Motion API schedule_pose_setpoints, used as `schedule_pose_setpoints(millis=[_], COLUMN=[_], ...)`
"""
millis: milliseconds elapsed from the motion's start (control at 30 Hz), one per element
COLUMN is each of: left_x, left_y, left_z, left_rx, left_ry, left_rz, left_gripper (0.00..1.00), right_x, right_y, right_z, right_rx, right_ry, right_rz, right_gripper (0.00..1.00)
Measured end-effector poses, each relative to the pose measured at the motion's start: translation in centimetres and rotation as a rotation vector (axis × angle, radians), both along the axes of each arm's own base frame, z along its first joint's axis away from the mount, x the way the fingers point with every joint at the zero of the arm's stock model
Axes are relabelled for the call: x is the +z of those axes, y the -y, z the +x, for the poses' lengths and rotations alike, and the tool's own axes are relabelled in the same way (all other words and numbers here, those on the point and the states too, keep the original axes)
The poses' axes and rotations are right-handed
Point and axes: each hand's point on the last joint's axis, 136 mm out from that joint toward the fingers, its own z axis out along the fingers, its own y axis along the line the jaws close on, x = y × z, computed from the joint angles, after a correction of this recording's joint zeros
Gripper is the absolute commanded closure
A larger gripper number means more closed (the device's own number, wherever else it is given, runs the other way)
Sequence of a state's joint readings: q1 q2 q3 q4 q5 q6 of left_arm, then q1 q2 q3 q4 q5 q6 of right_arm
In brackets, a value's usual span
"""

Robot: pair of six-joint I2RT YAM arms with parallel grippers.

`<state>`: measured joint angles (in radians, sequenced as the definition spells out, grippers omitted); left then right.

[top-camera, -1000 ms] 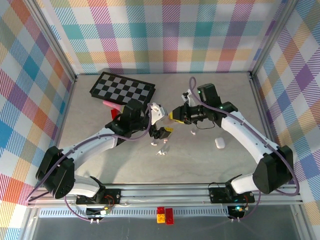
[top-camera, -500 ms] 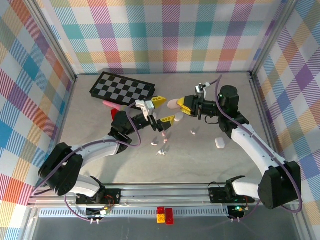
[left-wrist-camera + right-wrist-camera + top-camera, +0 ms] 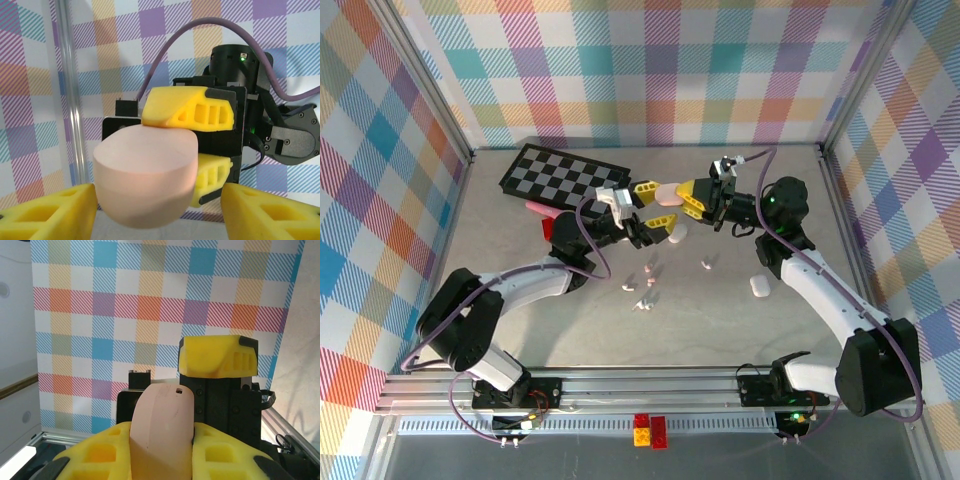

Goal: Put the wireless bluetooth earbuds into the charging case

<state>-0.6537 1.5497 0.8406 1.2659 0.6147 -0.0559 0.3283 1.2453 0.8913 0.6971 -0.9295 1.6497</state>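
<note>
top: i see the right gripper pinching the pink case in mid-air. left gripper is nose to nose with it, jaws spread. earbuds lie loose on the table below.
left wrist: left fingers straddle the case, not clamping it.
right wrist: case clamped upright.

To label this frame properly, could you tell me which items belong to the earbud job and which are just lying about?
Job: rounded pale pink plastic case; rounded white plastic case; tiny white and pink plastic earbuds.
Lying about: black-and-white checkered board; red and yellow toy bricks.
</note>
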Motion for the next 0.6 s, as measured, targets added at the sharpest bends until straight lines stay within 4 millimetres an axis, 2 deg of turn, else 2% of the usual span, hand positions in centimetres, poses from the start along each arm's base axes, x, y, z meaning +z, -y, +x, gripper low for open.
schedule_pose_setpoints(millis=[300, 600], left_x=[-0.18, -0.16], left_y=[0.61, 0.59], left_z=[0.25, 0.28], left_rx=[-0.023, -0.022], left_ry=[0.006, 0.004], left_rz=[0.008, 0.007], left_gripper=[0.50, 0.54], right_x=[0.12, 0.05], right_y=[-0.06, -0.14], right_z=[0.07, 0.00], right_rx=[0.006, 0.017], right_ry=[0.001, 0.008], right_rz=[0.009, 0.008], right_gripper=[1.00, 1.00])
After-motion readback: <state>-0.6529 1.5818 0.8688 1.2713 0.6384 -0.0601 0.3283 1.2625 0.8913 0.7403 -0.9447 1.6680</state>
